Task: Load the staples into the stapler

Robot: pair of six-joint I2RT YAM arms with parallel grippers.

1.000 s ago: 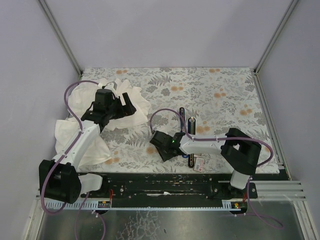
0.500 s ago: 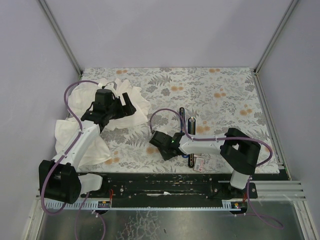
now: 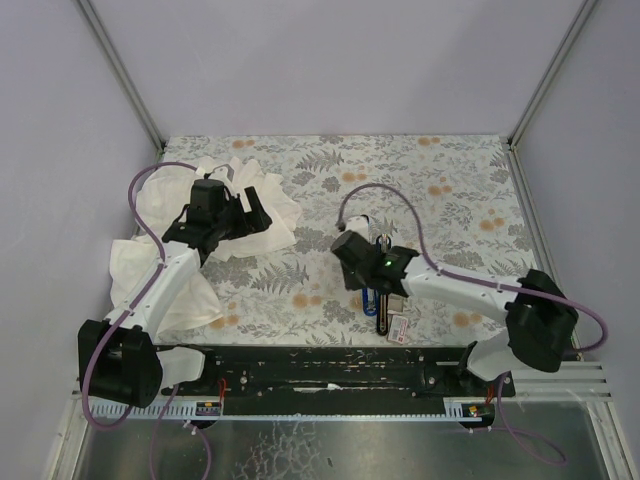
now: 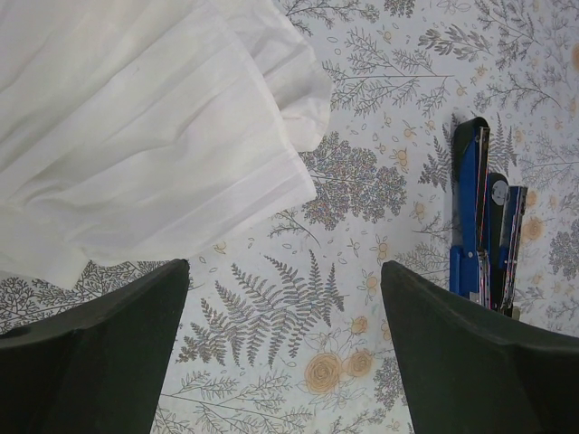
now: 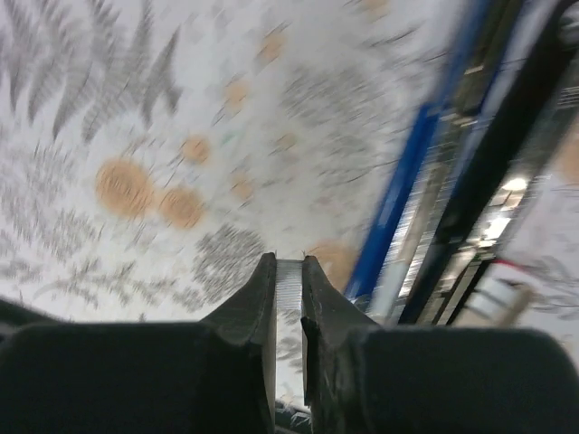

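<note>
**Stapler.** The stapler (image 4: 484,217) lies swung open and flat on the desk (image 3: 450,180), with its blue body, black arm and metal channel side by side. Nothing holds it.

**Staples.** A short strip of staples (image 5: 289,291) is off the desk, pinched between the fingers of my right hand (image 5: 288,264). That hand is closed on the strip and is raised above the desk, just left of the stapler's blue rail. The staple box (image 3: 399,328) rests on the desk just beside the stapler's near end, on its right.

**Left hand.** My left hand (image 4: 285,267) is open and empty. It hangs well to the left of the stapler, over the edge of the white cloth (image 4: 136,136).

**Step in hand (judgement).** The strip is being carried to the channel and is not yet seated.

**Hazards from here.**
- Only a narrow face of the strip is clamped. If it touches the rail off-line it may twist in the grip or snap at a glue joint.
- The wrist view is blurred, so I cannot tell whether the strip's legs point down. If they are reversed, the strip will ride on top of the channel instead of dropping in.
- The stapler is unrestrained. Side pressure from the strip or my fingers could slide or pivot it, possibly into the staple box.
- If I let go before the strip is inside the channel walls, it will drop onto the patterned desk, where it is hard to see.
</note>
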